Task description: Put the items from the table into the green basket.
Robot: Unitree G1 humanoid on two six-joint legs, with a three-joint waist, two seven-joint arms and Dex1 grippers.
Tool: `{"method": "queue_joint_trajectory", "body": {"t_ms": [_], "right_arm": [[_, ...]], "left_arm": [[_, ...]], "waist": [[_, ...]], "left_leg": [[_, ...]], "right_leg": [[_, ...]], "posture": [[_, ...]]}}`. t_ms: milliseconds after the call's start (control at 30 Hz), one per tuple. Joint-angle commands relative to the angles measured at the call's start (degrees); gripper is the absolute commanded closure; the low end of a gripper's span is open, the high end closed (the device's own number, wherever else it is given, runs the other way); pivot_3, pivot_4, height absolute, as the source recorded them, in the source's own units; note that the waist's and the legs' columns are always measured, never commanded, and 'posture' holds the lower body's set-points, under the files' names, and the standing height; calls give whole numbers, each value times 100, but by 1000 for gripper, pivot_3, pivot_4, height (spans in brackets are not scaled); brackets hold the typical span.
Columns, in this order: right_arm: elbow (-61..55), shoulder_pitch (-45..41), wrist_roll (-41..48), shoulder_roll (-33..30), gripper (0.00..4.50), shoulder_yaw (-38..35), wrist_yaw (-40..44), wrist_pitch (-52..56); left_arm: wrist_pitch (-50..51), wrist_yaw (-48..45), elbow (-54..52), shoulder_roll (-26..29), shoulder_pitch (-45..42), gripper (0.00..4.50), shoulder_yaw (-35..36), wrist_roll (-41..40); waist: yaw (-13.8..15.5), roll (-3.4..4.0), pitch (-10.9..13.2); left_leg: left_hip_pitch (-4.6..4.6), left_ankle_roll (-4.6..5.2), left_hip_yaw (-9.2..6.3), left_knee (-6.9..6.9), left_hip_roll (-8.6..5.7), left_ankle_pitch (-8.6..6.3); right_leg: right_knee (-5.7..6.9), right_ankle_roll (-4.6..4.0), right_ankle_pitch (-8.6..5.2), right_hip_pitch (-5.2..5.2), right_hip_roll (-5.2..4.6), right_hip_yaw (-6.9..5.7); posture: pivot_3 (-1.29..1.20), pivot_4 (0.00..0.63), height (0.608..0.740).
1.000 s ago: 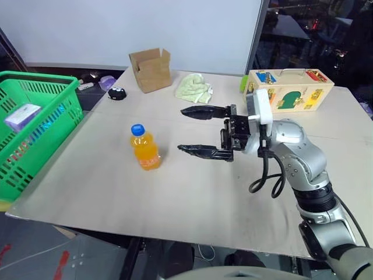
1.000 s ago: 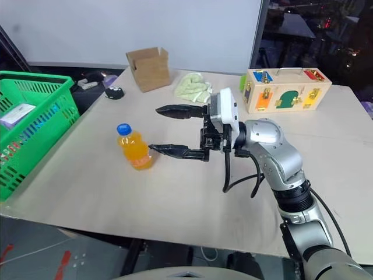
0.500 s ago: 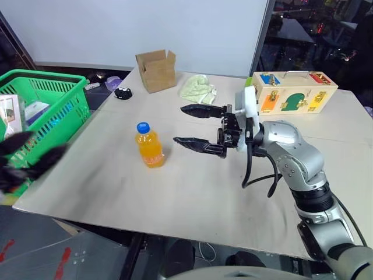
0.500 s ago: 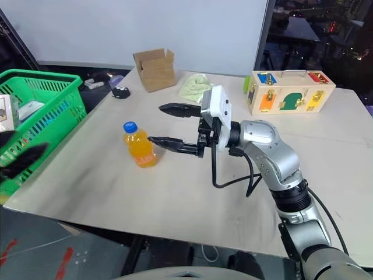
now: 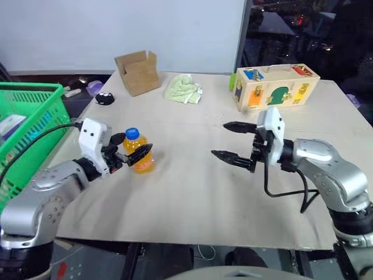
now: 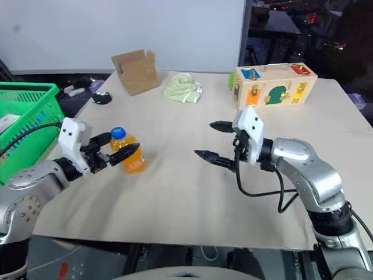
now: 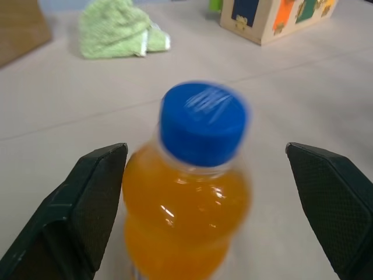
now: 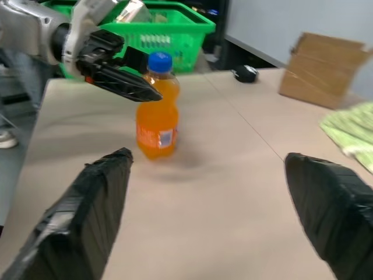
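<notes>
The orange-drink bottle (image 5: 135, 153) stands upright on the beige table (image 5: 192, 198), toward the robot's left and about midway back. It is a small clear plastic bottle, rounded at the shoulder, filled with bright orange liquid and closed by a blue cap (image 7: 203, 122); a pale label band shows low on its body in the right wrist view.

The left gripper (image 5: 129, 150) reaches in level from about 9 o'clock of the bottle. Its two black fingers are spread wide with the bottle between them; in the left wrist view one finger (image 7: 87, 204) is just beside the bottle's side, whether touching cannot be told, while the other stands well apart.

The right gripper (image 5: 232, 141) hangs over the table at about 3 o'clock of the bottle, well apart from it, pointing toward it, fingers wide apart and holding nothing.

The green basket (image 5: 23, 131) with lattice sides sits off the table's left edge, at about 9 o'clock of the bottle.
</notes>
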Motion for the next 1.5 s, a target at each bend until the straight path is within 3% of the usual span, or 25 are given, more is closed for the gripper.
{"method": "queue_joint_trajectory", "body": {"t_ms": [33,267,800,967,1033,1100,1233,1367,1500], "right_arm": [[-486,65,337,-94,64,-243,-62,138],[-625,262,420,-387,64,-242,65,110],[-480,201,382,-577,64,-59,588,-250],[-368,124,256,-568,0,25,675,-372],[-282,54,183,-506,0,89,657,-457],[-177,-49,140,-346,0,166,611,-562],[322,-547,109,476,0,627,609,-740],[841,-976,-70,995,0,873,649,-956],[1369,-1526,-184,1678,0,996,582,-1218]], "left_arm": [[-79,-59,-42,-7,-63,0,-47,163],[-331,-191,225,41,-9,0,-348,772],[-534,-421,426,-22,533,0,79,1177],[-633,-440,469,-81,624,1413,75,1255],[-711,-417,493,-141,669,1604,168,1266],[-708,-328,474,-351,598,1610,467,1017],[-77,294,564,-683,-143,1610,1971,-410],[173,572,918,-268,-405,1610,2666,-545],[-124,423,1931,822,-414,1610,3400,28]], "waist": [[-136,4,3],[-341,7,5],[-406,8,6],[-403,8,6],[-398,8,6],[-397,8,6],[-349,-28,9],[-299,-41,0],[-257,-38,3]], "left_leg": [[1,0,1,0,1,0],[28,1,18,8,-2,0],[47,1,36,3,-2,0],[50,1,40,2,-2,0],[50,1,40,2,-2,0],[50,1,44,2,-2,0],[49,1,26,5,3,0],[57,1,15,2,14,0],[60,0,15,-9,13,-1]], "right_leg": [[1,0,0,0,1,2],[0,2,0,23,0,19],[1,4,0,33,-1,41],[1,3,0,33,0,47],[1,4,0,33,-1,47],[1,4,0,33,-1,51],[15,5,1,29,5,39],[32,4,1,27,21,36],[44,2,0,17,23,35]], "posture": [[-13,1,740],[-29,4,740],[6,0,740],[19,0,740],[25,0,740],[32,0,740],[86,0,740],[140,0,740],[218,0,740]]}}
